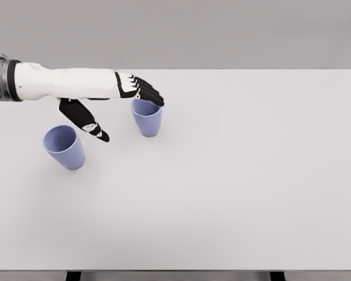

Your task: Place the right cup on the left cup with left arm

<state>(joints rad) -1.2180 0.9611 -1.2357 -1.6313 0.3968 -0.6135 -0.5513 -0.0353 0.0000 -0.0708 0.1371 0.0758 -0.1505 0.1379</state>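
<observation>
Two lavender cups stand upright on the white table (240,193). The left cup (65,147) is near the table's left side; the right cup (147,117) stands further back and to its right. My left hand (131,111) reaches in from the left edge, fingers spread. Its fingertips (155,96) lie over the right cup's back-right rim, and the thumb (88,122) hangs down between the two cups. The hand holds nothing; whether the fingertips touch the rim I cannot tell. The right arm is out of view.
The white forearm (64,82) stretches across the table's back left, above the left cup. Black table legs (73,276) show under the front edge.
</observation>
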